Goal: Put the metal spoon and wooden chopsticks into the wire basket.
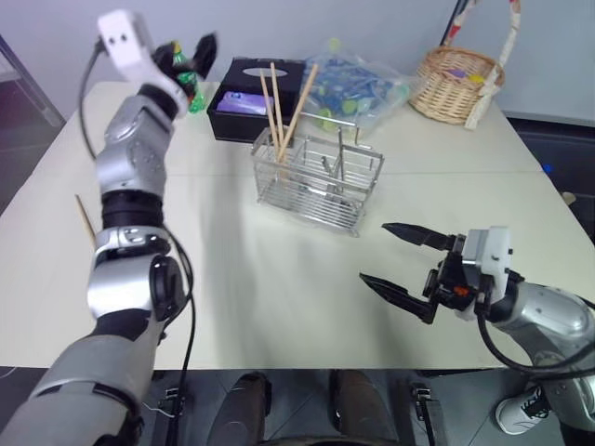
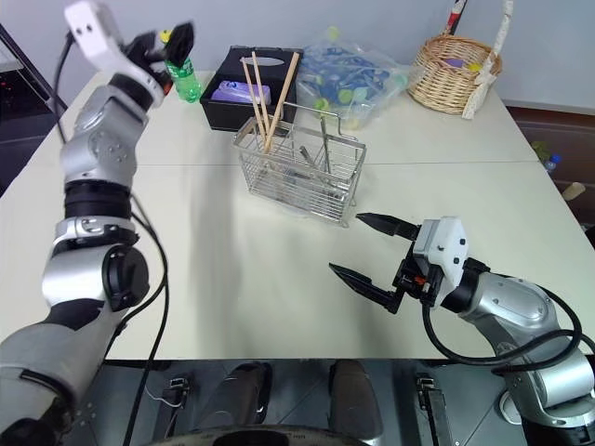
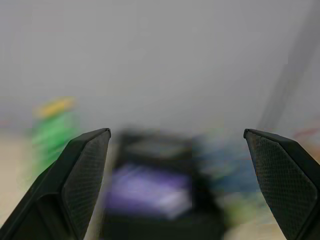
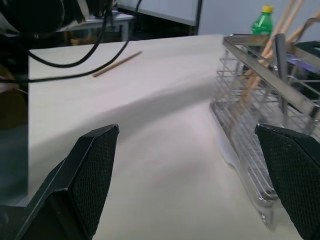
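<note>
The wire basket (image 1: 316, 181) is set mid-counter, three wooden chopsticks (image 1: 284, 111) stood upright inside; one stray chopstick (image 1: 85, 219) is left by the left edge, likely next. Both left gripper (image 1: 191, 56) and right gripper (image 1: 400, 265) are held fingers wide, empty

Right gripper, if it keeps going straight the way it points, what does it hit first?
Probably the wire basket: it stands just ahead of the open right gripper, slightly to one side, so depth is uncertain.

black box (image 3: 160, 195) and green bottle (image 3: 52, 135) blurred, wicker basket (image 1: 460, 84) handle cut off
</note>
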Robot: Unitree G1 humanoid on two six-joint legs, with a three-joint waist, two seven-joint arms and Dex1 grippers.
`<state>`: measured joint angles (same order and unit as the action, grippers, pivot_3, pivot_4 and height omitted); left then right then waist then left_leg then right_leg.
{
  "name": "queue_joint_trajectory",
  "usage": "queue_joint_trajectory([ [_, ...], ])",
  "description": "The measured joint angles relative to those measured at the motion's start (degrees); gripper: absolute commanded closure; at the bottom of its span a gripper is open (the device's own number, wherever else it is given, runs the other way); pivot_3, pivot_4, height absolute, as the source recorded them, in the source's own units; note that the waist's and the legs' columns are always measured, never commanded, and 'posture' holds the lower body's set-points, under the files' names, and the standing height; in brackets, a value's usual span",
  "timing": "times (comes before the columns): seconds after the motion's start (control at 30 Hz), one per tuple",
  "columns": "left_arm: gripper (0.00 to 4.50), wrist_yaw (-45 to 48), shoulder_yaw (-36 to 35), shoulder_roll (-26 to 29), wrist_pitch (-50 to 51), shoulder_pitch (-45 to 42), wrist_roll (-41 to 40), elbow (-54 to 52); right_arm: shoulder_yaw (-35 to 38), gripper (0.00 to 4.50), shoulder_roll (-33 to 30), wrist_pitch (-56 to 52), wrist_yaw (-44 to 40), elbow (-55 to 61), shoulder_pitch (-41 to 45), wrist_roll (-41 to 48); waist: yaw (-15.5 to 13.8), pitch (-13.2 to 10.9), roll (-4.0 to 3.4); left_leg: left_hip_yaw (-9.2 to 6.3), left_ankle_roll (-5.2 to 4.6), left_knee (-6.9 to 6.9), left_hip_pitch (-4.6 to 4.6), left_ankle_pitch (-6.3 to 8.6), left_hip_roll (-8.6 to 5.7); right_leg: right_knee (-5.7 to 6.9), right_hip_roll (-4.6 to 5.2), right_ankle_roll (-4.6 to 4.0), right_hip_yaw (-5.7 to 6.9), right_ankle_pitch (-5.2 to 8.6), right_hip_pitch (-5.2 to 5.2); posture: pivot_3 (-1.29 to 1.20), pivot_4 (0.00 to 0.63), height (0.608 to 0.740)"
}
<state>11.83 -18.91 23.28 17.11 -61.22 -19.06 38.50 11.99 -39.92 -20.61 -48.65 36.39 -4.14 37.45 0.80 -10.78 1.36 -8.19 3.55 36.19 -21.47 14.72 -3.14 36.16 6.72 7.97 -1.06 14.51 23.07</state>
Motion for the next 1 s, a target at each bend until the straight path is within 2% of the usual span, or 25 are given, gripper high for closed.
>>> queue_joint_trajectory([
  [0.17, 0.02, -16.81, -3.52, 1.33, 12.36, 12.62, 3.49, -6.07, -0.85, 0.0, -0.51, -0.55, -1.58, -1.45, 3.2, 0.64, 0.0, -0.02, 0.03, 0.0, 0.0, -0.01, -0.04, 0.0, 0.0, 0.01, 0.0, -0.01, -0.02, -0.01, 0.06, 0.0, 0.15, 0.74],
  [0.27, 0.02, -22.08, -5.8, 1.02, 17.92, 18.52, 3.58, -13.02, -1.36, 0.0, -0.79, -1.47, -2.17, -1.7, 5.01, 1.54, -0.17, -0.03, 0.08, 0.0, 0.01, 0.01, -0.06, 0.0, 0.01, 0.02, 0.0, -0.04, -0.02, -0.03, 0.1, 0.0, 0.15, 0.74],
  [0.4, 0.02, -26.17, -8.7, 1.35, 25.42, 21.55, 3.53, -20.75, -2.06, 0.0, -1.12, -2.04, -2.85, -2.05, 6.46, 1.67, -0.48, -0.02, 0.11, 0.0, 0.01, 0.03, -0.06, 0.0, 0.0, 0.01, 0.01, -0.04, -0.02, -0.04, 0.06, 0.0, 0.15, 0.74],
  [0.7, 0.02, -29.75, -11.58, 2.16, 31.13, 26.42, 4.92, -25.77, -2.47, 0.0, -1.1, -2.02, -3.44, -3.5, 6.99, 1.5, -0.11, -0.01, 0.12, 0.03, 0.01, 0.02, -0.03, 0.0, 0.02, 0.04, 0.0, -0.06, -0.02, -0.05, 0.08, 0.0, 0.15, 0.74],
  [1.0, 0.02, -27.18, -11.46, 3.93, 30.82, 26.7, 6.07, -19.26, -2.42, 0.0, -1.08, -1.99, -3.04, -3.57, 6.4, 0.97, -0.19, 0.01, 0.14, 0.03, 0.01, 0.01, -0.03, 0.0, 0.01, 0.03, 0.0, -0.07, -0.02, -0.05, 0.07, 0.0, 0.15, 0.74],
])
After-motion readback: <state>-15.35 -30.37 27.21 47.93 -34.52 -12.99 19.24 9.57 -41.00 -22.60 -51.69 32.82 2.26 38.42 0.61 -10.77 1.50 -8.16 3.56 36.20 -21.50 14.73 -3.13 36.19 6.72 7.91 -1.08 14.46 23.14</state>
